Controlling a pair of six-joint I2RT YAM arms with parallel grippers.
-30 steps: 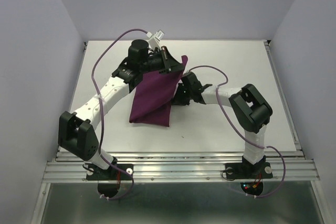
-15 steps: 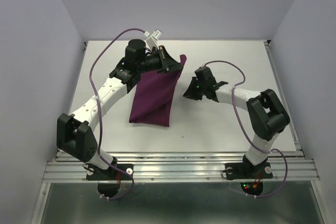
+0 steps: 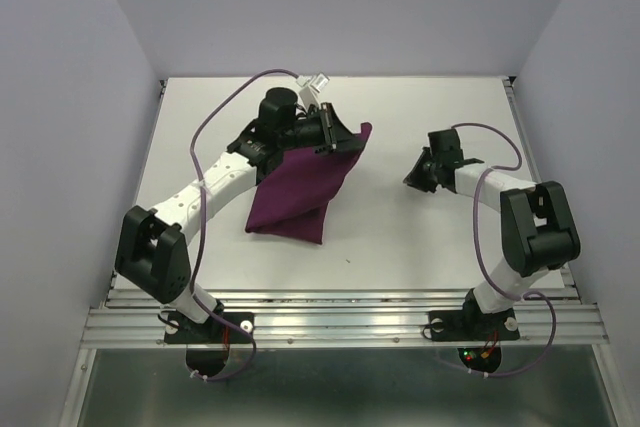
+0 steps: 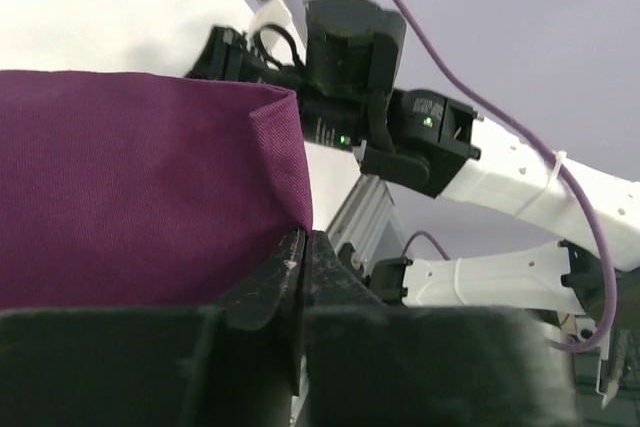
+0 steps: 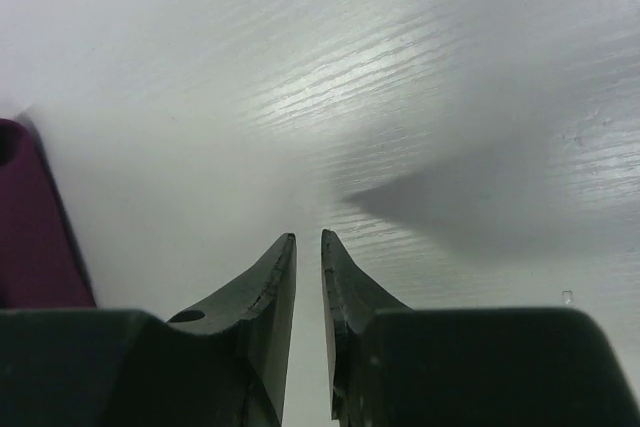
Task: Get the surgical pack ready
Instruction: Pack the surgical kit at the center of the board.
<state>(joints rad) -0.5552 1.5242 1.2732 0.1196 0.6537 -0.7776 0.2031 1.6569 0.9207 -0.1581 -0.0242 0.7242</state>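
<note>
Overhead, the left arm (image 3: 215, 182) stretches diagonally toward the table's (image 3: 450, 247) far edge. The left gripper (image 3: 338, 137) is pinched tight on a raised corner of the dark-purple cloth (image 3: 295, 187), a matte woven fabric folded into a slanting band left of the table's middle. The right arm (image 3: 478, 181) bends low toward the right edge. The right gripper (image 5: 308, 237) hangs over the white, faintly grained top, jaws a narrow slit apart, holding nothing.

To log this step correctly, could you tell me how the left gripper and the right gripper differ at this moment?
The left gripper is shut on a corner of the purple cloth; the right gripper holds nothing, its jaws a narrow gap apart. The left gripper holds that corner up off the table; the right gripper hangs over the table, apart from the cloth. Both have the same dark two-finger build.
</note>
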